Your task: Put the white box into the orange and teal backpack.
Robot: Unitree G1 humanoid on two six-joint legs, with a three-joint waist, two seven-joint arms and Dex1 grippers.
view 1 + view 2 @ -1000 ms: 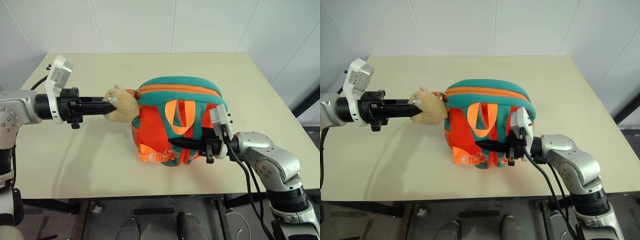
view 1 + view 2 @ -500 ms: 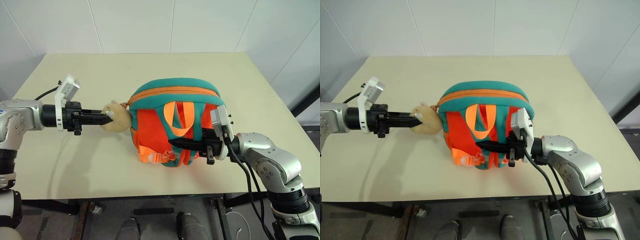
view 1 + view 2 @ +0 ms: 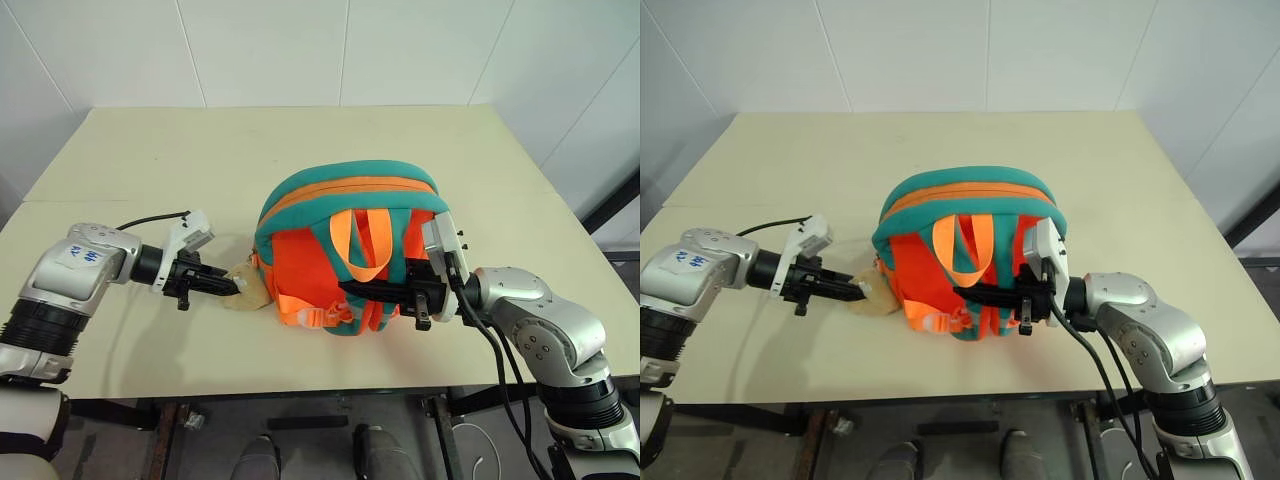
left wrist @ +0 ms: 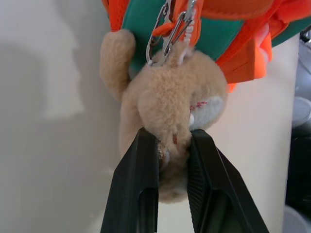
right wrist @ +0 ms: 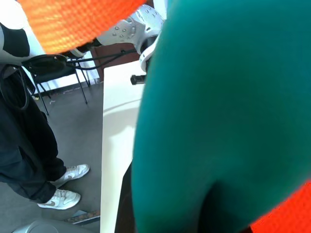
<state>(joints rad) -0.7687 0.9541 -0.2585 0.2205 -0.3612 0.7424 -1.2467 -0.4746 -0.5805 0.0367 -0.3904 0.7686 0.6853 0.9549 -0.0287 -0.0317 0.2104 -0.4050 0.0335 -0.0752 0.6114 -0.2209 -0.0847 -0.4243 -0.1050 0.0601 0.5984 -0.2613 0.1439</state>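
We see the orange and teal backpack (image 3: 345,250) upright on the worktop (image 3: 300,150), left fingers (image 4: 146,189) pinching its plush head (image 4: 175,102), right fingers (image 3: 375,292) clenched on its straps.

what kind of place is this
Probably a lab or test room: a plain cream table against bare white wall panels, with a black chair and a person's legs on the grey floor nearby.

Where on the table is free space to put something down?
Free: the table behind the backpack up to the wall, and its far right corner. Crowded: beside the backpack, where the left gripper pinches the plush toy and the right gripper grips the straps.
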